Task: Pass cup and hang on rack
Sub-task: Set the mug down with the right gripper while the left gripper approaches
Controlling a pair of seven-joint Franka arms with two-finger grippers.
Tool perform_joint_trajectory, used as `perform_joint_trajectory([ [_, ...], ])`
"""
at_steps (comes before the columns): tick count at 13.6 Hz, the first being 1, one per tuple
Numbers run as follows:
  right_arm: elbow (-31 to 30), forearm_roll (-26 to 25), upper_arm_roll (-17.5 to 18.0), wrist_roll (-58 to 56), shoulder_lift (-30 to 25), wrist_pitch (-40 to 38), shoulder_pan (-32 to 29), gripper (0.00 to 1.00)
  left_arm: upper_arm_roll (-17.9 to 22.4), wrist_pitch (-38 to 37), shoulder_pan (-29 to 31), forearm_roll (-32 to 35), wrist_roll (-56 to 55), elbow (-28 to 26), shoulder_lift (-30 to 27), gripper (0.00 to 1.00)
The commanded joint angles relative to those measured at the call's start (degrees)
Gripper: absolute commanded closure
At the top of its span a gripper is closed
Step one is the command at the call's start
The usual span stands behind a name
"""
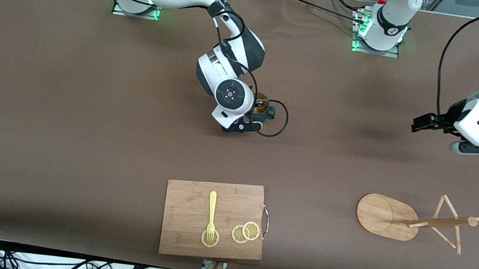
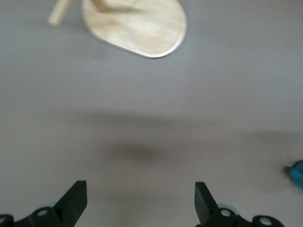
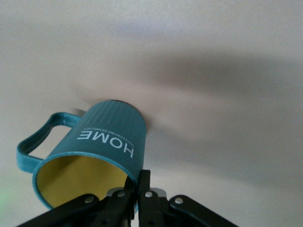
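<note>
The cup (image 3: 111, 137) is teal with a yellow inside, a side handle and the word HOME on it. My right gripper (image 3: 139, 184) is shut on its rim wall and holds it upright on the bare brown table. In the front view the right gripper (image 1: 255, 114) is over the table's middle and its hand hides most of the cup (image 1: 267, 109). The rack (image 1: 385, 216), a wooden mug tree with an oval base and thin pegs, stands toward the left arm's end. My left gripper (image 1: 419, 122) hangs open and empty over the table there. Its fingers (image 2: 75, 201) stand wide apart, and the rack's base (image 2: 137, 26) shows past them.
A wooden cutting board (image 1: 186, 201) lies nearer the front camera than the cup, carrying a yellow fork (image 1: 211, 212) and lemon slices (image 1: 246, 232). Bare brown table lies between the two grippers. A sliver of teal (image 2: 297, 172) shows at the edge of the left wrist view.
</note>
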Motion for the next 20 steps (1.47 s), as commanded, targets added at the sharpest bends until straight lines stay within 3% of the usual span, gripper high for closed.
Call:
perform_joint_trajectory([
  [1, 1.3, 0.0, -0.5, 0.3, 2.8, 1.3, 1.4, 0.01, -0.3, 10.0, 0.4, -8.5, 12.8, -10.9, -4.2, 0.00],
  [4, 1.6, -0.6, -0.8, 0.1, 1.9, 0.2, 1.1, 0.00, -0.4, 13.0, 0.5, -22.4, 34.1, -15.8, -4.6, 0.00],
  [6, 6.9, -0.7, -1.1, 0.2, 1.9, -5.5, 0.8, 0.00, -0.4, 13.7, 0.8, -30.0, 48.4, -17.4, -4.2, 0.00],
  [8, 12.8, -0.6, -2.1, 0.1, 1.8, -13.5, 0.6, 0.00, -0.4, 13.1, 1.0, -31.6, 60.0, -18.5, -4.2, 0.00],
  [10, 14.3, -0.5, -2.0, 0.0, 0.1, -18.0, -1.1, 0.00, -0.4, 12.9, 1.1, -33.9, 70.9, -18.9, -2.6, 0.00],
  [16, 14.4, -0.7, -2.2, -0.9, -8.8, -26.5, -12.1, 0.00, -0.6, 12.8, 1.1, -55.7, 105.5, -18.9, 8.5, 0.00],
  [20, 14.4, -1.2, -2.5, -11.5, -12.4, -34.5, -22.7, 0.00, -4.9, 12.7, 1.8, -73.1, 124.9, -18.2, 17.4, 0.00],
])
